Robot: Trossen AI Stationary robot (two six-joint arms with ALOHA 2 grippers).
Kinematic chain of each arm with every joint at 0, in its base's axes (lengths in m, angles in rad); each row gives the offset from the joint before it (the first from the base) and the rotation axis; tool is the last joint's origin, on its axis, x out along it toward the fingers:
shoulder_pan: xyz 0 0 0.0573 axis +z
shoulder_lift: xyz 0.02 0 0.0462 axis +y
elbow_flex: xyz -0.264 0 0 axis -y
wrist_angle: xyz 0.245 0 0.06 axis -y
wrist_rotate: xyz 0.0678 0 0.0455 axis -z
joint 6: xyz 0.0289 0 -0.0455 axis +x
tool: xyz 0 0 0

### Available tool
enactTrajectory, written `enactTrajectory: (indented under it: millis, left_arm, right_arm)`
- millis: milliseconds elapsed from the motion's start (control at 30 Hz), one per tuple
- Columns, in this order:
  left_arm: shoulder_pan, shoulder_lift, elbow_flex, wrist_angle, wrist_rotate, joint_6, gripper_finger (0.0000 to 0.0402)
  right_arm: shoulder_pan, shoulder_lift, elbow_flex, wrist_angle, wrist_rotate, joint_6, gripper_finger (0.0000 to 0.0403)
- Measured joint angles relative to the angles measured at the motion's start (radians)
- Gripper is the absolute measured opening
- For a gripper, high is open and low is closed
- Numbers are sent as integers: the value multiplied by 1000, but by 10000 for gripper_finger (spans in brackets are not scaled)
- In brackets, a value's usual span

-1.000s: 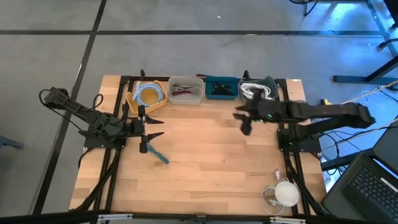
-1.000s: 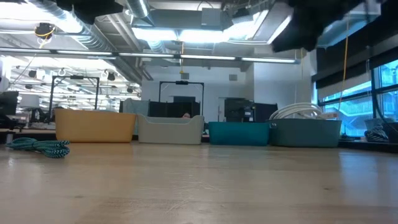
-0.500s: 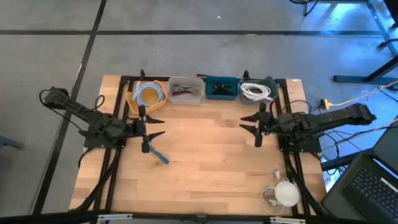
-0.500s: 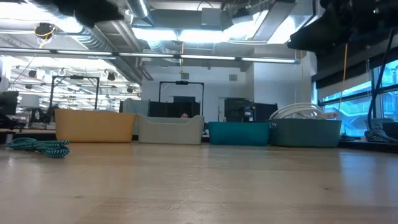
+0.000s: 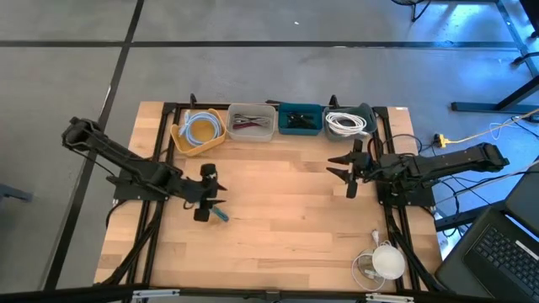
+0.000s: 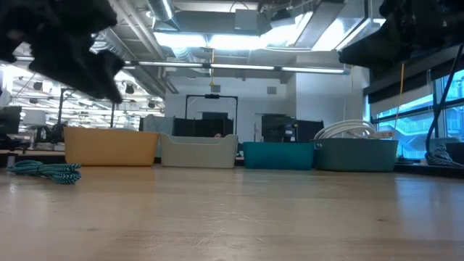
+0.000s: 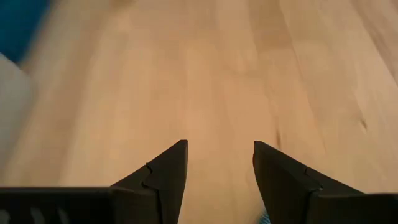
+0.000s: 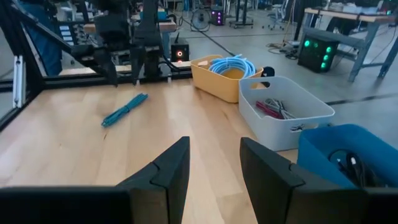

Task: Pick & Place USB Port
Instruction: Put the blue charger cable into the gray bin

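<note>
The teal cable (image 5: 219, 214) lies loose on the wooden table (image 5: 286, 227) on its left half, nothing holding it, and the left gripper (image 5: 205, 194) now hangs right over its near end; half a second ago that gripper sat a little farther back with its fingers spread toward the table's middle, and since then the arm has swung forward and turned the gripper down toward the cable; in the left wrist view its two dark fingers stand apart with bare wood between them, gripping nothing; in the low view the cable (image 6: 45, 171) shows as a teal bundle at the far left with the left arm dark above it

The right gripper (image 5: 347, 173) has kept its place at the table's right half, near the grey bin, fingers parted and empty; the right wrist view looks across at the cable (image 8: 124, 109) and the left arm behind it

Along the far edge stand four bins in a row: a yellow bin (image 5: 178, 135) with a coiled light-blue cable (image 5: 202, 126); a white bin (image 5: 252, 135) with dark and reddish small items; a teal bin (image 5: 300, 109) with dark pieces I cannot identify; a grey bin (image 5: 367, 111) holding a white coiled cable (image 5: 348, 123); a white round object (image 5: 388, 261) with cords sits at the near right corner
</note>
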Motion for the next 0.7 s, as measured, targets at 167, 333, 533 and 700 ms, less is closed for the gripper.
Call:
enactTrajectory:
  millis: [167, 333, 533, 700]
  left_arm:
    - [0, 91, 0, -12, 125, -16, 173]
    - [0, 166, 0, -48, 233, -16, 173]
    - [0, 239, 0, -124, 277, -22, 173]
    - [0, 288, 0, -133, 270, -16, 168]
  right_arm:
    - [0, 0, 0, 0, -3, -36, 142]
    - [0, 0, 0, 0, -3, -30, 142]
    - [0, 9, 0, -3, 78, -32, 142]
    - [0, 9, 0, -1, 94, -29, 142]
